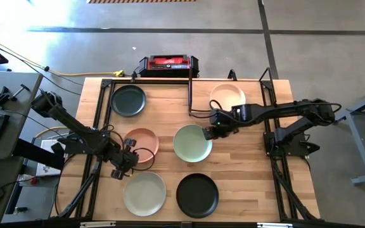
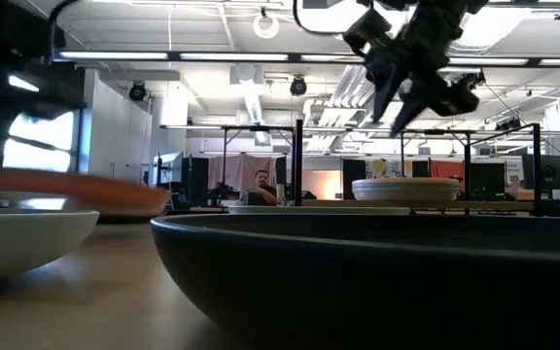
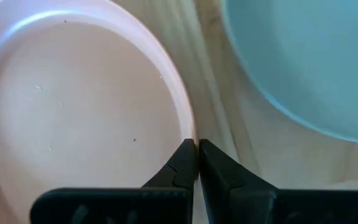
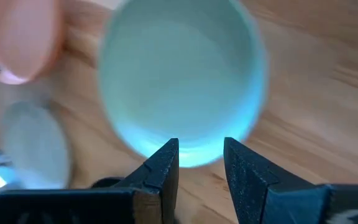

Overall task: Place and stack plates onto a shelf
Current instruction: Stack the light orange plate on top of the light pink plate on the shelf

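Note:
A peach-pink plate [image 1: 143, 142] lies left of the table's middle, and my left gripper [image 1: 125, 161] is shut on its near-left rim. In the low view this plate [image 2: 76, 192] shows blurred at the left. A sage green plate [image 1: 192, 144] rests on the tabletop at the middle. My right gripper [image 1: 209, 132] hangs open above that plate's far right rim [image 4: 191, 158], touching nothing. The shelf [image 1: 258, 88], a board framed in black tubing, stands at the far right and bears a beige plate [image 1: 227, 96]. My left gripper pinches the pink plate's rim [image 3: 189, 127] between its two fingers, one finger over the hollow and one outside the rim. The fingers slant steeply down from the left, slightly from the far side. Whether the plate is clear of the table, I cannot tell.
A black plate [image 1: 128, 100] lies at the far left; a pale green plate [image 1: 144, 193] and another black plate [image 1: 197, 195] lie near the front edge. A red and black device [image 1: 168, 63] sits beyond the far edge. A person [image 2: 261, 185] sits in the room behind.

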